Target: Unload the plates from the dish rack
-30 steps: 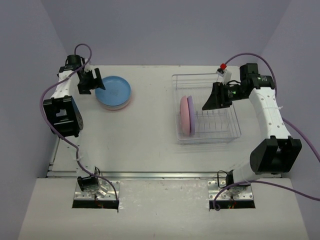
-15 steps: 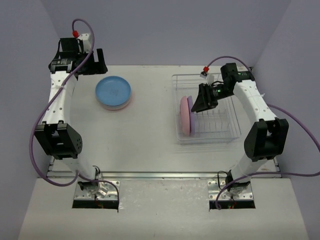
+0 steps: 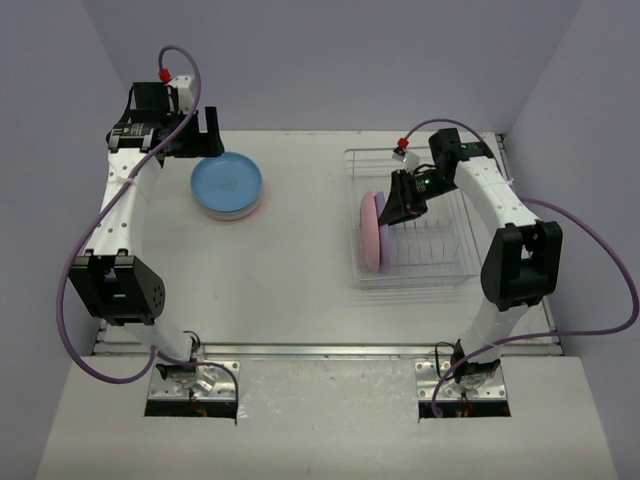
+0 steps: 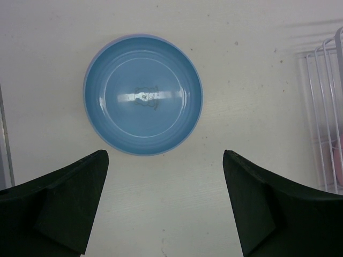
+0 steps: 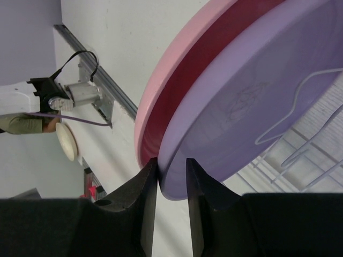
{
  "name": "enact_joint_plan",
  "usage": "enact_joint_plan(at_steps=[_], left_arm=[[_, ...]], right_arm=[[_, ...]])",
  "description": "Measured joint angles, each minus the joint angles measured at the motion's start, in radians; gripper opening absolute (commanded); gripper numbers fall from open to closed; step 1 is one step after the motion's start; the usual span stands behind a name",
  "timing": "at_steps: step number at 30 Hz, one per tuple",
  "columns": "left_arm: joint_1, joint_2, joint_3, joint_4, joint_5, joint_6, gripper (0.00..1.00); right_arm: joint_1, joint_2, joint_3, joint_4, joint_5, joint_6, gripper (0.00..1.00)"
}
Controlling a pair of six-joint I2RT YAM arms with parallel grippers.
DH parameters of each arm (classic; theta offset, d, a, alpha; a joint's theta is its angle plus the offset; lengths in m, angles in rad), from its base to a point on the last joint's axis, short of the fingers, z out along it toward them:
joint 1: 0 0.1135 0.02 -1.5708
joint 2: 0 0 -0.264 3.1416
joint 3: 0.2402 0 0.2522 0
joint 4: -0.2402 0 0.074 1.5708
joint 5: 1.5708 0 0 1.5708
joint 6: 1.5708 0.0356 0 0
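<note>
Lilac plate, upright beside a pink plate in the wire dish rack, sits pinched by the right gripper. The unloaded plates are stacked beneath a blue plate on the bench, with the left gripper spread above.

Plenty of room was left inside the dish rack.
Pink plate stood just beside lilac plate; one finger of the right gripper filled the gap.
</note>
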Motion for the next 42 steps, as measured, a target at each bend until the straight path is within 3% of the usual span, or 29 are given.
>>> enact_joint_plan(at_steps=[3,7,9,11,13,21,30,37,42], left_arm=[[0.000,0.000,-0.011,0.000,0.000,0.000,0.86],[0.000,0.000,-0.019,-0.003,0.001,0.000,0.86],[0.000,0.000,-0.019,-0.003,0.001,0.000,0.87],[0.000,0.000,-0.019,-0.003,0.002,0.000,0.98],[0.000,0.000,-0.019,-0.004,0.004,-0.002,1.00],[0.000,-0.010,-0.019,-0.008,0.016,-0.003,1.00],[0.000,-0.015,-0.019,-0.015,0.026,-0.004,1.00],[0.000,-0.015,0.001,-0.022,0.062,-0.011,1.00],[0.000,-0.025,0.006,-0.022,0.087,-0.015,1.00]], right_arm=[[0.000,0.005,0.000,0.000,-0.030,-0.003,0.19],[0.000,0.015,0.000,-0.006,-0.075,-0.012,0.00],[0.000,0.015,0.000,-0.017,-0.096,-0.012,0.00],[-0.005,0.015,0.000,-0.024,-0.115,-0.016,0.00],[-0.015,0.015,0.001,-0.031,-0.145,-0.019,0.00],[-0.094,0.019,0.043,-0.117,-0.315,-0.071,0.00],[-0.191,0.080,0.252,-0.269,-0.499,-0.250,0.00],[-0.217,0.082,0.443,-0.291,-0.508,-0.284,0.00],[-0.214,0.049,0.562,-0.283,-0.404,-0.246,0.00]])
